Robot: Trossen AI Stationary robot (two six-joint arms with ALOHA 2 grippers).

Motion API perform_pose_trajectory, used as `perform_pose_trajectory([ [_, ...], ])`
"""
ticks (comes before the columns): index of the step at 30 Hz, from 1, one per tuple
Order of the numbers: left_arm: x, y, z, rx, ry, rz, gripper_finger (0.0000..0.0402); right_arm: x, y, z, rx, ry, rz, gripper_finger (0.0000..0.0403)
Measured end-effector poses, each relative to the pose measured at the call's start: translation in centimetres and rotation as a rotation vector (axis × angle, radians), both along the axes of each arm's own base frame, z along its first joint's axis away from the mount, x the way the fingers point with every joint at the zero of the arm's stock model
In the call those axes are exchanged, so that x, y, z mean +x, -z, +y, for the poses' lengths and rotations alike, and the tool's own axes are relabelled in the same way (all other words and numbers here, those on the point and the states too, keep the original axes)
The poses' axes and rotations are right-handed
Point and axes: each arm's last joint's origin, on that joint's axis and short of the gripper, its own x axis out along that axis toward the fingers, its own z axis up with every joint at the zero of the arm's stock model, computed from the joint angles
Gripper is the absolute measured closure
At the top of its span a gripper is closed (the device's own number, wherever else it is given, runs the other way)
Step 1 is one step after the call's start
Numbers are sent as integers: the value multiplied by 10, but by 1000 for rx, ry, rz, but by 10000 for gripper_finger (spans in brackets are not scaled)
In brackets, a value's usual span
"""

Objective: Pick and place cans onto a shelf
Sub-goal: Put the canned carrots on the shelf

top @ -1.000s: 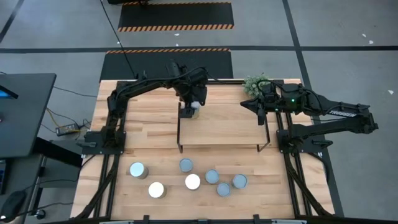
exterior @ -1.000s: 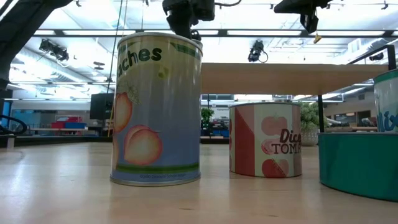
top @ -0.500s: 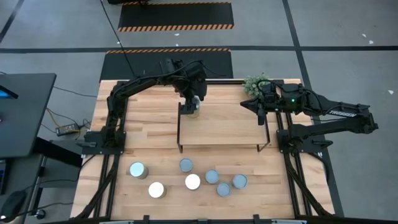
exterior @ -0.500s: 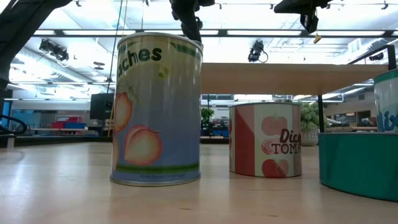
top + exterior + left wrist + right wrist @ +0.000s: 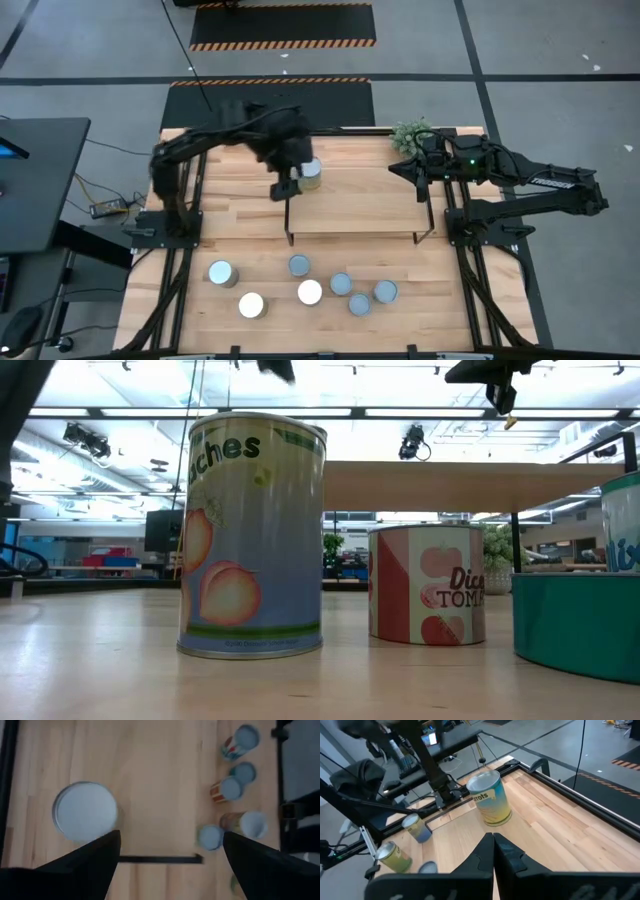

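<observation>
A wide light-wood tabletop (image 5: 220,190) with black rails along its sides fills the middle of the room. On its far half stands the shelf (image 5: 370,205), a low rectangular light-wood board on thin black metal legs.

Two dark jointed arms reach in from the table's two sides. The left arm bends over the shelf's left far corner, and the left gripper (image 5: 283,180) hangs there with its two dark fingers (image 5: 90,865) spread wide and nothing between them. In the left wrist view, they frame bare wood, with one round pale top just beside one of them. The right arm waits at the shelf's right far corner, near a small green plant (image 5: 408,134); the right gripper (image 5: 419,176) has its fingers pressed together, empty.

One can (image 5: 311,172), a small metal cylinder with a pale top and a yellow and blue label, stands upright on the shelf near its left far corner, just beside the left gripper and apart from it. Seven more cans (image 5: 310,292) stand on the near part of the table, in front of the shelf: three pale-topped ones and four with blue-grey tops, loosely grouped. From table height, a peaches can (image 5: 252,535) and a diced tomatoes can (image 5: 427,584) stand out.
</observation>
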Motion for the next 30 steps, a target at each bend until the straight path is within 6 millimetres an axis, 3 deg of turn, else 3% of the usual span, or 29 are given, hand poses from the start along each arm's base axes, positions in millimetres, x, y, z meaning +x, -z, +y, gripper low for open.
perform_pose_trajectory([
  [2, -10, -8, -14, 2, -28, -18, 44, 0, 0, 0, -12, -3, 1, 398],
  [6, -27, -4, -41, 23, -82, 31, 44, 0, 0, 0, -23, -6, 1, 398],
  [13, -69, 32, -76, 10, -200, 165, 45, 8, 3, 0, -5, -56, 23, 398],
  [22, -119, 68, -96, -92, -310, 128, 45, 58, 21, -5, -18, -154, 59, 398],
  [30, -155, 80, -102, -127, -386, 64, 45, 101, 30, -9, -27, -171, 99, 398],
])
